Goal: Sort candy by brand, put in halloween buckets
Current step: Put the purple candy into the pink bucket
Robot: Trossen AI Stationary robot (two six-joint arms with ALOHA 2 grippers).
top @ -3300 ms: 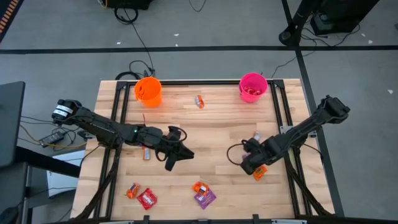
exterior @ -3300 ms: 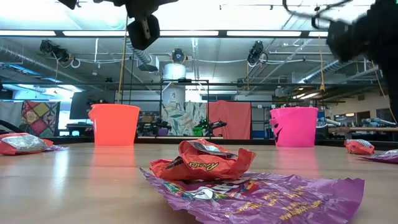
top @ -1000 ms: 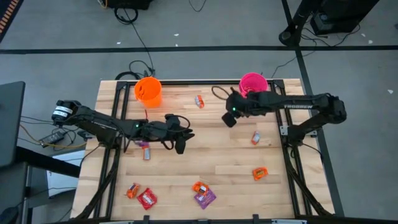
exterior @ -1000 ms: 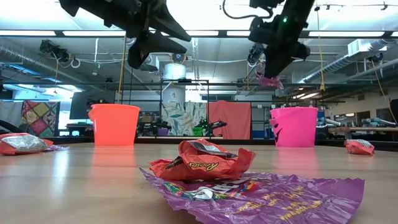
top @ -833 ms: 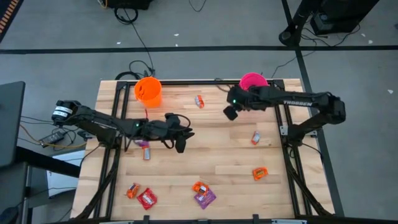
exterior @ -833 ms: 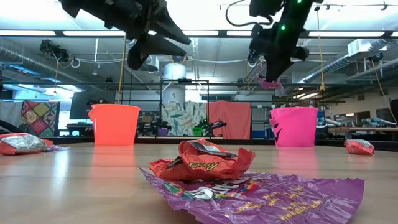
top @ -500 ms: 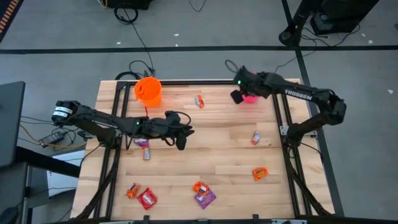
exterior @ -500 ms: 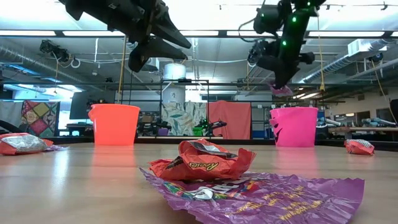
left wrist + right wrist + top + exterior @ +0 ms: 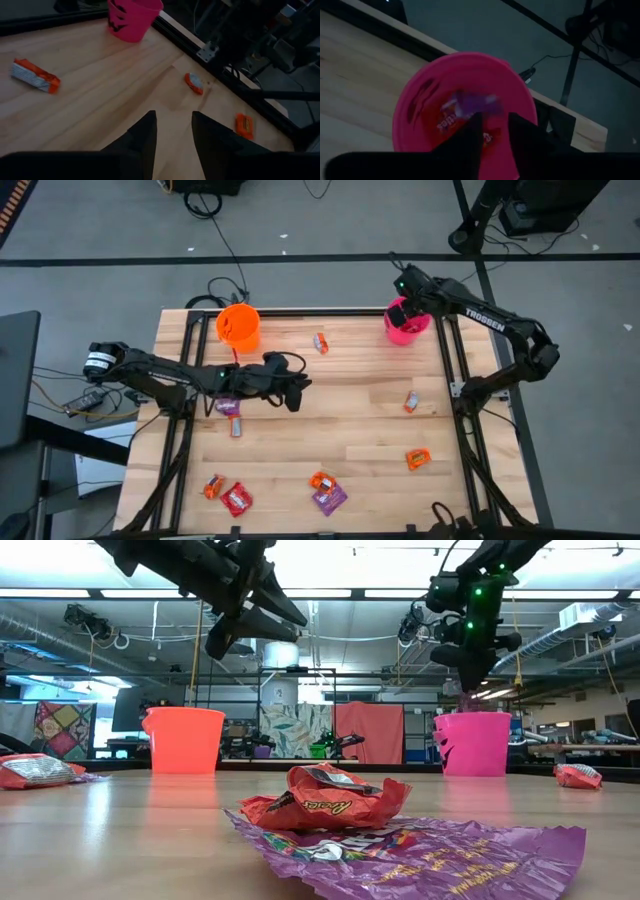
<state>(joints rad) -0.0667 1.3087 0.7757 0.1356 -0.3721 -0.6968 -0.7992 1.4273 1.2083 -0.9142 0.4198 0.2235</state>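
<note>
Nearest, along the lower edge of the high view, a purple candy (image 9: 329, 498) lies on the wooden tabletop (image 9: 340, 420) touching an orange-red candy (image 9: 320, 480), with a red candy (image 9: 237, 499) and a small orange candy (image 9: 212, 486) at lower left. Farther up at right lie an orange candy (image 9: 418, 458) and a tilted orange piece (image 9: 410, 401). In the middle left, the left gripper (image 9: 293, 398) hangs above bare wood, its fingers parted with nothing between them; a purple piece (image 9: 228, 406) and a small orange one (image 9: 236, 427) lie just left of it, under the arm. Beyond, near the top edge of the tabletop, one orange candy (image 9: 320, 342) lies between the two buckets. The orange bucket (image 9: 239, 326) stands at upper left, the pink bucket (image 9: 407, 321) at upper right. The right gripper (image 9: 398, 315) hangs directly over the pink bucket's mouth, fingers parted and holding nothing; in its wrist view a purple wrapper (image 9: 476, 104) shows below the fingertips inside the bucket, above red-wrapped candy (image 9: 451, 121) already lying there.
</note>
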